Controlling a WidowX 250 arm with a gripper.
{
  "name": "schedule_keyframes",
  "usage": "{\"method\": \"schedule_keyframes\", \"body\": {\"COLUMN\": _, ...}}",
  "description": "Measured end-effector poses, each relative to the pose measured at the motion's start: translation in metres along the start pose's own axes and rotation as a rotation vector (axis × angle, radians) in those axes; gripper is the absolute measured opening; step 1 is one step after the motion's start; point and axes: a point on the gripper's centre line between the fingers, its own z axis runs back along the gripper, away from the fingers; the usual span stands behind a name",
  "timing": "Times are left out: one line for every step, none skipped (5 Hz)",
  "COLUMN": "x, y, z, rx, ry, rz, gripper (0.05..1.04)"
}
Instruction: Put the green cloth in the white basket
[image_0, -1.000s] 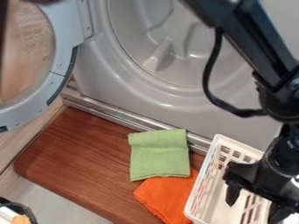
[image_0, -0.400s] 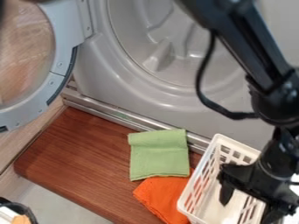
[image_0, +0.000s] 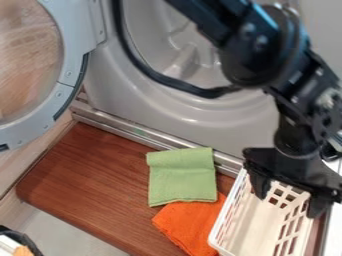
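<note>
Arm (image_0: 293, 131) sits farther up the view than before; jaws spread wide, empty, at white basket (image_0: 259, 226). Green cloth (image_0: 182, 177) lies outside, so pickup and placement remain.

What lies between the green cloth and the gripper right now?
In the camera view, between the green cloth and the gripper lie a narrow strip of brown board and the white basket's side wall.

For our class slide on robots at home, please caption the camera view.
Black gripper over a white basket, beside green and orange cloths.
</note>
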Motion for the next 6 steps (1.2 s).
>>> {"method": "schedule_keyframes", "body": {"x": 0.005, "y": 0.025, "z": 0.005, "rx": 0.032, "ry": 0.017, "rz": 0.019, "gripper": 1.001}}
{"method": "schedule_keyframes", "body": {"x": 0.008, "y": 0.059, "z": 0.005, "rx": 0.109, "ry": 0.042, "rz": 0.067, "gripper": 1.001}}
{"method": "schedule_keyframes", "body": {"x": 0.011, "y": 0.090, "z": -0.008, "rx": 0.173, "ry": 0.076, "rz": 0.113, "gripper": 1.001}}
{"method": "schedule_keyframes", "body": {"x": 0.012, "y": 0.121, "z": -0.022, "rx": 0.211, "ry": 0.107, "rz": 0.182, "gripper": 1.001}}
{"method": "schedule_keyframes", "body": {"x": 0.014, "y": 0.136, "z": -0.045, "rx": 0.225, "ry": 0.150, "rz": 0.218, "gripper": 1.001}}
{"method": "schedule_keyframes", "body": {"x": 0.016, "y": 0.150, "z": -0.056, "rx": 0.256, "ry": 0.163, "rz": 0.248, "gripper": 1.001}}
